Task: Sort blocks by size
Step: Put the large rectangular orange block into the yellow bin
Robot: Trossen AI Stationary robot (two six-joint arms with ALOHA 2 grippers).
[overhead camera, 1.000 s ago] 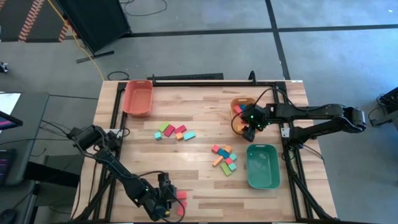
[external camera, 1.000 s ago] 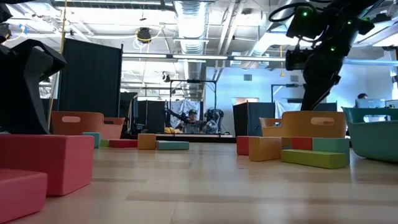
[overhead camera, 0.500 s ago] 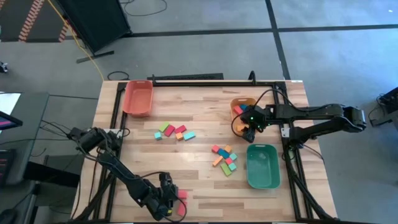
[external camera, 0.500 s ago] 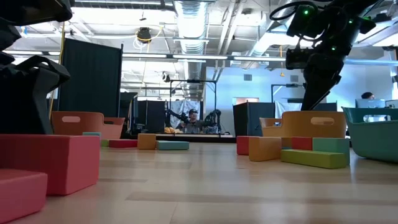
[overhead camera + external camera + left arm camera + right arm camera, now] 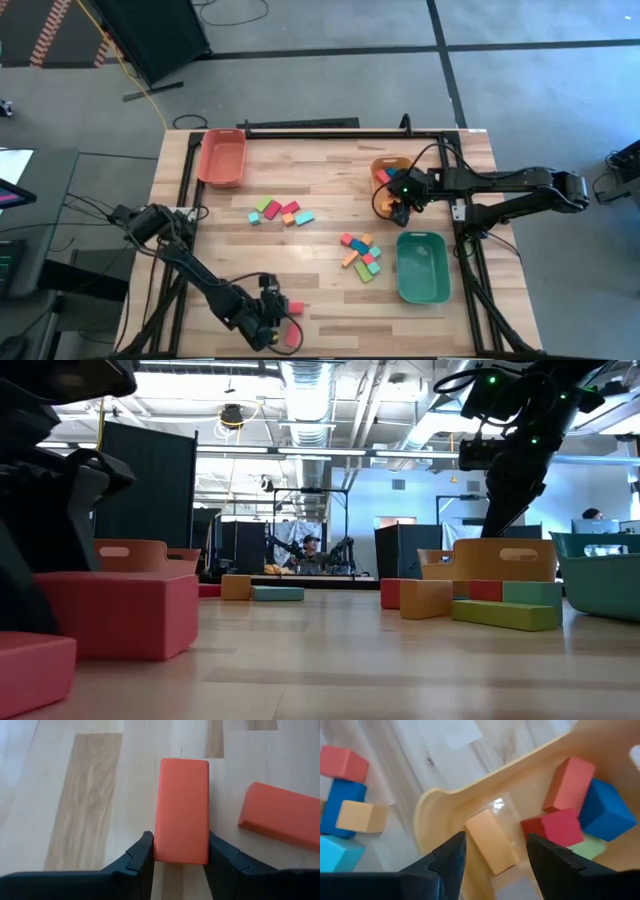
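Observation:
My left gripper (image 5: 283, 312) is near the table's front edge, shut on a red rectangular block (image 5: 182, 810), which also shows in the low view (image 5: 120, 615). A second red block (image 5: 282, 822) lies on the table beside it. My right gripper (image 5: 404, 200) hangs open over the orange tray (image 5: 385, 168) at the right. Its fingers stand on either side of an orange block (image 5: 490, 842) lying on the tray floor, without touching it. The tray also holds red, blue and green blocks (image 5: 570, 782). My left gripper pinches the red block's two long sides (image 5: 159, 847) between its two fingers, near the end closest to the gripper. The fingers lie along the block. The block sits level; whether it is clear of the table I cannot tell.
A loose group of blocks (image 5: 280, 212) lies mid-table, and another (image 5: 360, 255) lies beside the green tray (image 5: 422, 267). A red-orange tray (image 5: 222, 157) stands at the far left. Bare wood lies between the groups.
My left gripper has moved a little toward the table's right and far side. The red block between its fingers has shifted the same way, away from the second red block. My right arm has kept still.

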